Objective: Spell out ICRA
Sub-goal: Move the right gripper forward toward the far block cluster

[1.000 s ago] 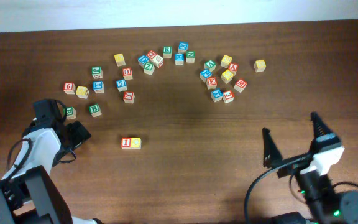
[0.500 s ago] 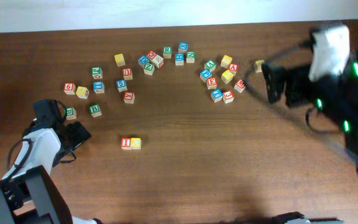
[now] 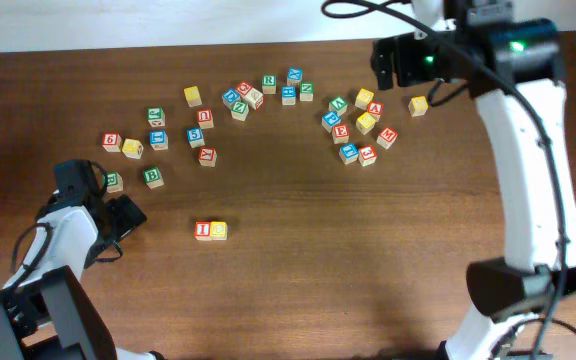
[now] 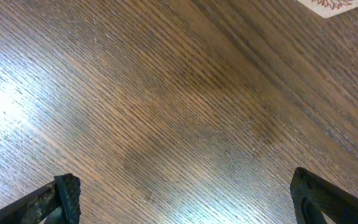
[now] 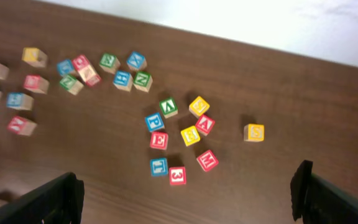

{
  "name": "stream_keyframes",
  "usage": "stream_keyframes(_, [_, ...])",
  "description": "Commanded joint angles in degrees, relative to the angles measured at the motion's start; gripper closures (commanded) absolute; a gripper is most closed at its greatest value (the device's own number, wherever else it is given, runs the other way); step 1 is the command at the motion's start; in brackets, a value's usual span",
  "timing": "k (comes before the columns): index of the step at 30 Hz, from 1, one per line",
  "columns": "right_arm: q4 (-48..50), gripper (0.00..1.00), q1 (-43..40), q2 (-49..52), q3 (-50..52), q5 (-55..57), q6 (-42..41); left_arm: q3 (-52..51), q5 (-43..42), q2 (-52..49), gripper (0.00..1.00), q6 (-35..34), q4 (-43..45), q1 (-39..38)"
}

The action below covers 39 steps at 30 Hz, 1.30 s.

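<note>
A red I block (image 3: pixel 202 229) and a yellow C block (image 3: pixel 218 230) sit side by side on the table left of centre. A green R block (image 3: pixel 268 83) lies in the back middle cluster and also shows in the right wrist view (image 5: pixel 109 60). A red A block (image 3: pixel 374 109) lies in the back right cluster and also shows in the right wrist view (image 5: pixel 204 124). My left gripper (image 3: pixel 123 215) is open and empty over bare wood (image 4: pixel 185 196), left of the I and C pair. My right gripper (image 3: pixel 393 62) is open and empty, held high above the back right cluster (image 5: pixel 185 190).
Several loose letter blocks lie in three groups along the back of the wooden table (image 3: pixel 298 280): left (image 3: pixel 155 140), middle (image 3: pixel 243 98) and right (image 3: pixel 353 125). A lone yellow block (image 3: pixel 418 104) sits at the far right. The right arm (image 3: pixel 528 170) spans the right side.
The right arm has moved across from the table's front edge to high over the back right cluster. The left arm and all blocks have not moved.
</note>
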State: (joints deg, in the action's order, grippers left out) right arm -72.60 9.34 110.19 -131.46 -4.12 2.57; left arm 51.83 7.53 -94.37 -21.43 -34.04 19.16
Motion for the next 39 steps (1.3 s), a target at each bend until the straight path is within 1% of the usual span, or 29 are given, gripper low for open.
stream_keyframes(1, [-0.2,0.02,-0.37,3.48,-1.2,0.26,0.57,-0.37,0.44,0.59,0.01,-0.17,-0.04,0.31])
stream_keyframes(2, [-0.87,0.01,-0.37,4.17,-1.2,0.15,0.57,-0.37,0.42,0.59,0.01,-0.17,-0.04,0.31])
stream_keyframes(3, [-1.62,0.08,-0.37,4.96,-1.2,0.02,0.57,-0.37,0.44,0.59,0.0,-0.17,-0.04,0.31])
stream_keyframes(4, [-2.21,0.21,-0.35,5.53,-1.2,0.02,0.55,-0.37,0.42,0.59,0.01,-0.17,-0.04,0.31])
stream_keyframes(5, [-2.51,0.44,-0.37,5.99,-1.03,0.04,0.55,-0.37,0.42,0.59,0.01,-0.17,-0.04,0.31])
stream_keyframes(6, [-2.6,0.62,-0.37,6.05,-1.01,0.04,0.55,-0.37,0.44,0.59,0.01,-0.17,-0.04,0.28])
stream_keyframes(7, [-2.64,0.85,-0.37,6.25,-0.96,0.02,0.52,-0.37,0.42,0.59,0.01,-0.17,-0.04,0.31])
stream_keyframes(8, [-2.75,0.93,-0.37,6.34,-0.96,0.04,0.35,-0.37,0.42,0.59,0.01,-0.17,-0.04,0.31])
stream_keyframes(9, [-3.06,0.96,-0.37,6.45,-0.96,-0.13,0.33,-0.37,0.42,0.59,0.01,-0.17,-0.04,0.31])
stream_keyframes(13, [-4.15,0.96,-0.37,6.56,-0.52,-0.83,0.35,-0.37,0.42,0.59,0.01,-0.17,-0.04,0.31])
stream_keyframes(18, [-3.93,0.96,-0.35,7.26,-0.22,-5.86,0.35,-0.37,0.44,0.59,0.01,-0.17,-0.04,0.31])
stream_keyframes(24, [-3.96,0.96,-0.35,8.15,-0.22,-6.27,-0.59,-0.37,0.42,0.59,0.01,-0.17,-0.04,0.31])
stream_keyframes(27, [-3.89,0.96,-0.35,8.26,-0.22,-6.27,-3.15,-0.37,0.42,0.59,0.01,-0.17,-0.04,0.31])
stream_keyframes(29, [-3.3,0.94,-0.31,8.28,-0.22,-6.25,-4.5,-0.37,0.44,0.59,0.01,-0.17,-0.04,0.31])
stream_keyframes(32, [-1.25,0.92,0.09,8.28,-0.22,-6.23,-10.69,-0.37,0.44,0.59,0.01,-0.17,-0.04,0.31])
stream_keyframes(35, [0.52,0.86,1.77,8.26,-0.24,-5.46,-12.28,-0.37,0.44,0.59,0.01,-0.17,-0.04,0.28])
stream_keyframes(39, [3.04,0.86,5.25,8.26,-0.24,-3.06,-15.43,-0.37,0.42,0.59,0.01,-0.17,-0.04,0.28])
